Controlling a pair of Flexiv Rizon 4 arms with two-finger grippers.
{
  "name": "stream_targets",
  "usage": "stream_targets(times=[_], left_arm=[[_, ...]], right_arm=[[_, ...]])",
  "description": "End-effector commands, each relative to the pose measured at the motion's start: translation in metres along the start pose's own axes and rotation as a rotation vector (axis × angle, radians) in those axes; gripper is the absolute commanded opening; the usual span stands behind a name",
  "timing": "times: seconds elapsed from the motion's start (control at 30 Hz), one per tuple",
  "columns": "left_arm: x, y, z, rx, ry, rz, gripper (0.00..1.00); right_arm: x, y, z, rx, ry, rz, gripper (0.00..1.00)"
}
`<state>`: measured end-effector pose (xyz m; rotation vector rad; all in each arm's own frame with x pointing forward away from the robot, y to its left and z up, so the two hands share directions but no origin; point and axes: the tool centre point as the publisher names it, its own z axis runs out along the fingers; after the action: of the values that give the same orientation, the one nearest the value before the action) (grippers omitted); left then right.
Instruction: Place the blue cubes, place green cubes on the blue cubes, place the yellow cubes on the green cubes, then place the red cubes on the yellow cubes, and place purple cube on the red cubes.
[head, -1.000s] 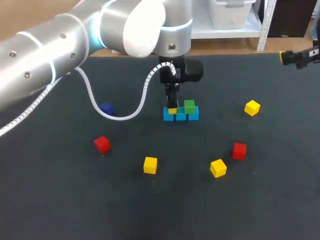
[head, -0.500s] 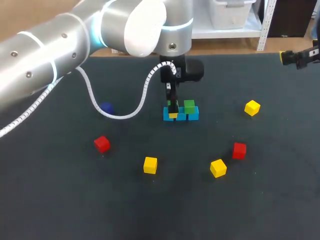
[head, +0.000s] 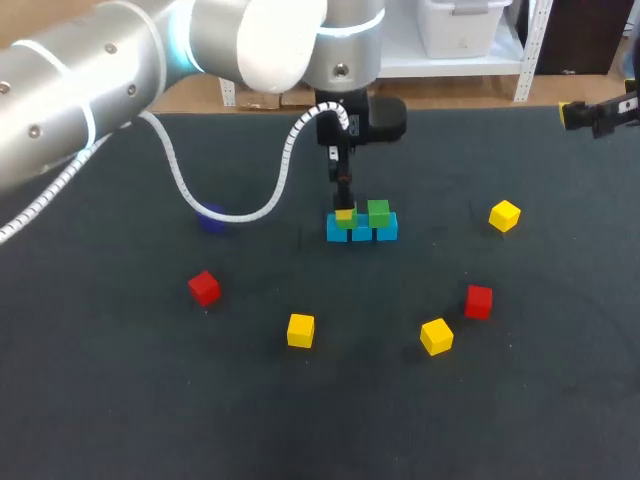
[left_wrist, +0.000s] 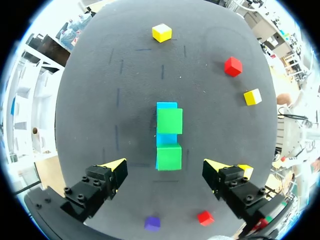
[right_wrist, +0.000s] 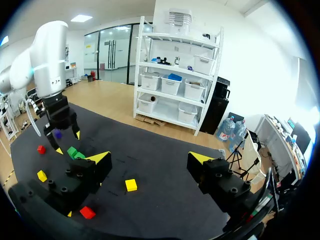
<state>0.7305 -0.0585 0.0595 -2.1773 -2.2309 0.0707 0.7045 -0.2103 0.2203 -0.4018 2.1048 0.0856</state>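
A row of blue cubes (head: 361, 233) lies mid-table with two green cubes (head: 378, 211) on top. Seen from the left wrist, one green cube (left_wrist: 169, 156) sits between my open fingers and below them, the other green cube (left_wrist: 169, 120) just ahead, with blue (left_wrist: 166, 106) showing beyond. My left gripper (head: 344, 208) (left_wrist: 165, 167) hangs open above the stack, touching nothing. My right gripper (right_wrist: 150, 159) is open and empty at the table's far right edge (head: 590, 116). A purple cube (head: 211, 218) lies left of the stack, partly behind the arm's cable.
Loose on the dark mat: red cubes (head: 204, 288) (head: 478, 301) and yellow cubes (head: 300, 330) (head: 436, 336) (head: 504, 215). The left arm's white coiled cable (head: 245, 215) loops down near the purple cube.
My left gripper opened, let go of the green cube onto the blue row, and rose a little above it. The right arm stayed put.
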Motion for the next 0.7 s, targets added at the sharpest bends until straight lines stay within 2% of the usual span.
stream_targets(times=[0.03, 0.7], left_arm=[[0.008, -0.009, -0.004, -0.018, -0.011, -0.006, 1.00], [0.031, -0.018, -0.021, -0.063, 0.066, -0.032, 1.00]], right_arm=[[0.003, -0.001, 0.003, -0.006, -0.043, 0.001, 1.00], [0.003, -0.001, 0.003, -0.006, -0.043, 0.001, 1.00]])
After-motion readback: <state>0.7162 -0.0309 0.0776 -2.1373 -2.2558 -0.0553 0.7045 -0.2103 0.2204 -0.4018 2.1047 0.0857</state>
